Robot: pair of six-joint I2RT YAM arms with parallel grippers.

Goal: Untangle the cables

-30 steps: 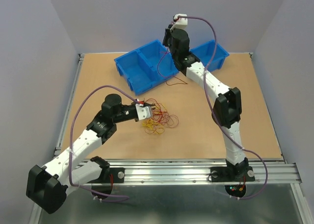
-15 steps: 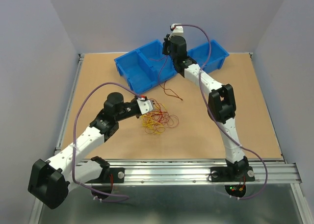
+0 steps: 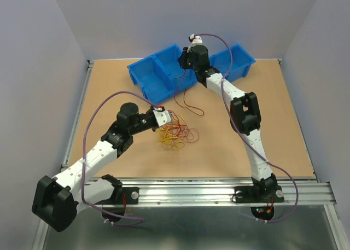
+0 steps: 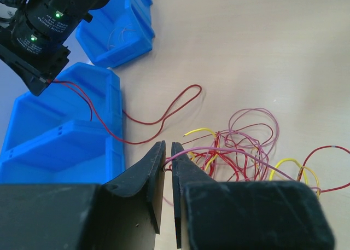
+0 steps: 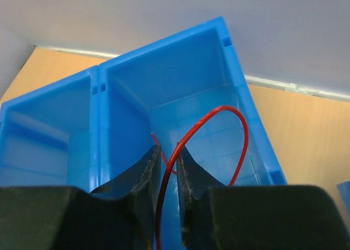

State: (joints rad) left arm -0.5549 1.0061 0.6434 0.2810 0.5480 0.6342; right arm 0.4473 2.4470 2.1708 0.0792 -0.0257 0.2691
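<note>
Currently: the cable tangle, red, yellow and orange loops, sits on the tabletop about mid-way between the left and right edges, nearer the middle than either the near or far edge.

Left tool is raised above the tangle's left side. Tips are nearly together, pinched on 1 pink strand that runs out of the gap and into the pile. The rest of the pile lies loose on the wood.

Right tool is up at the far edge, over the blue bin, which has 2 compartments. Tips are a slit apart, and the gap looks wider than the wire in it. 1 red strand runs through that gap and arcs in a loop above a bin compartment. As far as the wrist view shows, it is not clamped.

Top view: the same red strand drops from the right tool over the bin's near wall and trails on the tabletop toward the tangle. A bend of it lies just far-right of the pile, and I cannot tell whether it touches it.

A 2nd blue bin sits at the far edge, toward the right corner.
</note>
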